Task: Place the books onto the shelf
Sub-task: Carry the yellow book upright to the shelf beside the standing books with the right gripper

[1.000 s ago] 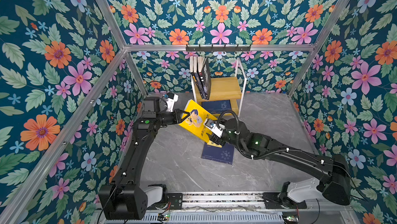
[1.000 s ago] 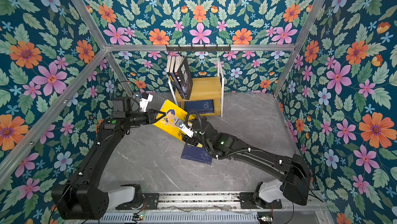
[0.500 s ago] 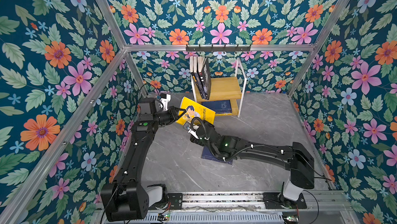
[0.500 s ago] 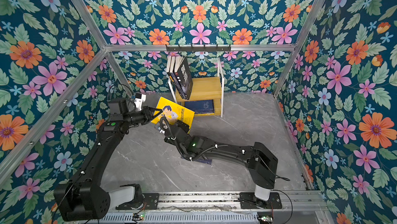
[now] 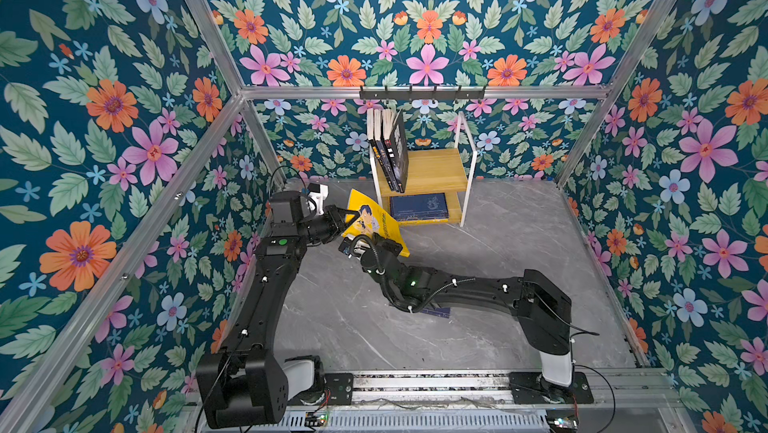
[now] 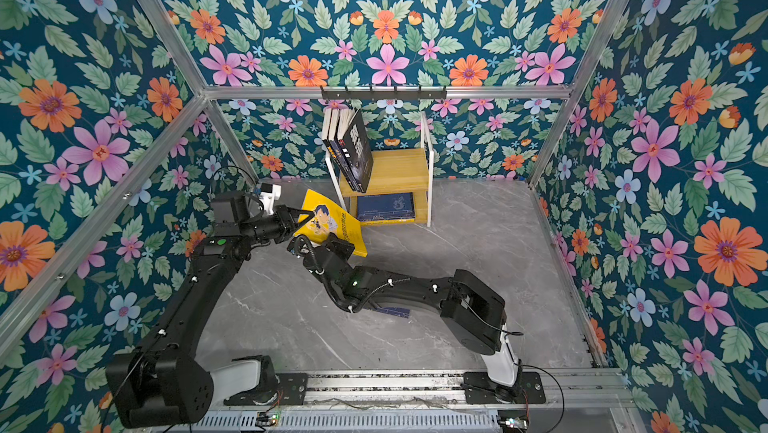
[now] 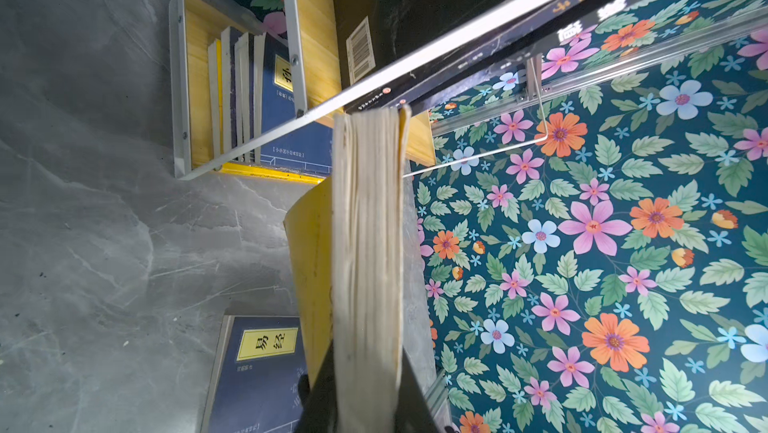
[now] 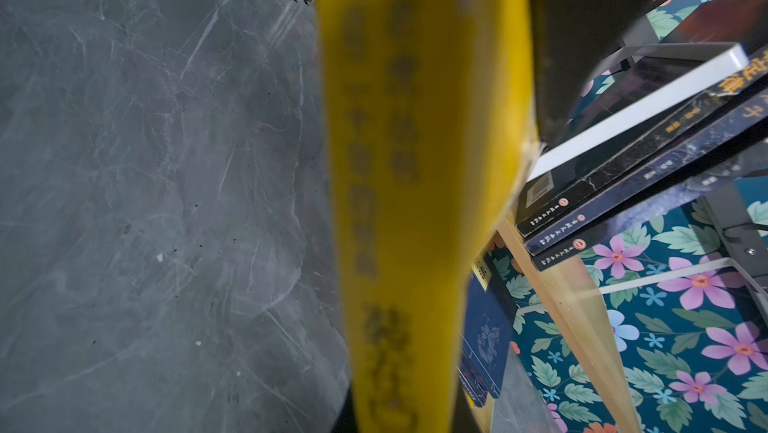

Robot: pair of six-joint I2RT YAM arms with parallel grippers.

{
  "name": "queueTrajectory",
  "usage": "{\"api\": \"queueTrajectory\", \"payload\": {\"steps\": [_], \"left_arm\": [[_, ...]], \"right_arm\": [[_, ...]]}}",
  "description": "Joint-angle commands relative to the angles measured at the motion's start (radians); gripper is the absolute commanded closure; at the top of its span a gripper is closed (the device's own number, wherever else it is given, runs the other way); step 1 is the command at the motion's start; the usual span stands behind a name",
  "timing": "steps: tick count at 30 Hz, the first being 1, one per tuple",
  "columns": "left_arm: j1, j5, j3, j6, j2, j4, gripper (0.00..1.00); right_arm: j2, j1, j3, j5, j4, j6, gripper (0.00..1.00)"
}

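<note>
Holding the yellow book in the air between both arms, just in front of the shelf and tilted, not yet on either board. Your left gripper pinches its page edge; the left wrist view shows the paper block clamped between the jaws. Your right gripper looks pressed onto the yellow spine, going by the right wrist view. Main risk: two pinches on one thin paperback, so if the arms move out of step you bend or tear it. In the left wrist view one cover bows away from the pages, so it can catch on the white frame post on the way in. The upright books on the top board lean left against the side frame, but a nudge from the incoming book or a jaw could still tip them over. The lower board already holds navy books, so room is tight there. Your right forearm hangs over the navy book on the floor; dropping low drags it.
</note>
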Motion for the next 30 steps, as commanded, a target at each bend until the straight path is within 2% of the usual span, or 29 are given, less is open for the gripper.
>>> {"api": "queueTrajectory", "payload": {"steps": [1,6,9,14,17,19,22,26,30], "left_arm": [[0.014,0.014,0.002,0.057,-0.003,0.088,0.62],[0.05,-0.001,0.011,0.128,0.003,0.089,0.37],[0.067,-0.057,0.024,0.191,0.005,0.055,0.24],[0.073,-0.168,-0.007,0.311,-0.003,0.019,0.21],[0.076,-0.205,-0.012,0.385,-0.003,-0.013,0.15],[0.076,-0.233,-0.022,0.469,-0.002,-0.04,0.15],[0.077,-0.301,-0.04,0.513,-0.004,-0.048,0.12],[0.078,-0.34,-0.047,0.549,-0.003,-0.052,0.1],[0.078,-0.366,-0.041,0.542,-0.003,-0.055,0.08]], "right_arm": [[-0.052,-0.009,-0.042,0.017,0.072,0.038,1.0],[-0.194,-0.014,-0.174,-0.034,0.067,0.142,1.0],[-0.299,-0.034,-0.252,-0.086,0.086,0.216,1.0],[-0.479,-0.104,-0.334,-0.241,0.075,0.359,1.0],[-0.546,-0.162,-0.349,-0.286,0.085,0.442,1.0],[-0.573,-0.189,-0.348,-0.306,0.108,0.452,1.0],[-0.58,-0.231,-0.338,-0.319,0.175,0.46,1.0],[-0.536,-0.318,-0.27,-0.325,0.21,0.554,1.0],[-0.46,-0.384,-0.197,-0.299,0.284,0.575,1.0]]}}
